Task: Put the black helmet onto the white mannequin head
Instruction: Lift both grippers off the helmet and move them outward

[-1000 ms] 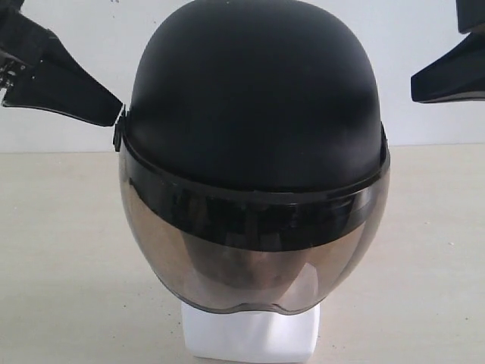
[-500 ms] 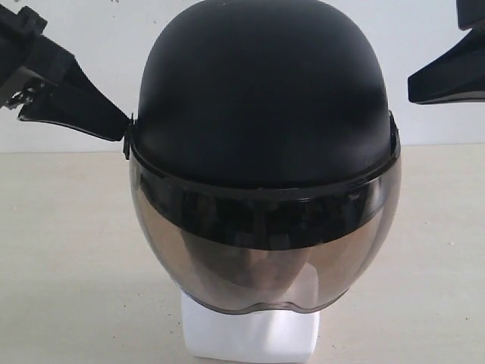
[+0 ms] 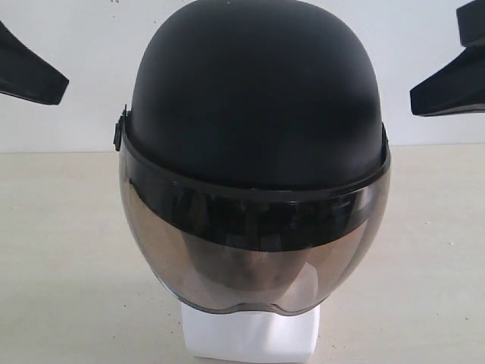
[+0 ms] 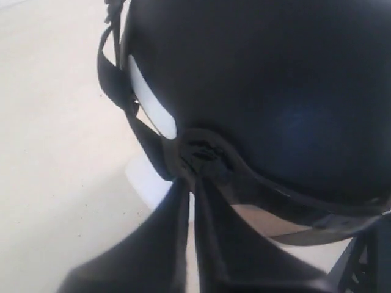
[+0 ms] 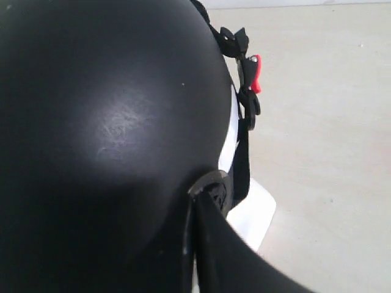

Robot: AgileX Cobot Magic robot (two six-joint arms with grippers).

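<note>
having been pulled clear to 10 o'clock, left gripper (image 3: 53,85) closed, empty; right gripper (image 3: 424,95) likewise at 2 o'clock; black helmet (image 3: 254,98) levelled on white mannequin head (image 3: 250,337); judged done.

light bright, even | soft sheen on black helmet (image 5: 116,128) | wrist foregrounds blurred, perhaps defocus

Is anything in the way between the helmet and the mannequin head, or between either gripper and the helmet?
Nothing visible. The black helmet sits over the white mannequin head, whose neck shows beneath it. The left gripper and right gripper hang clear at either side.
</note>
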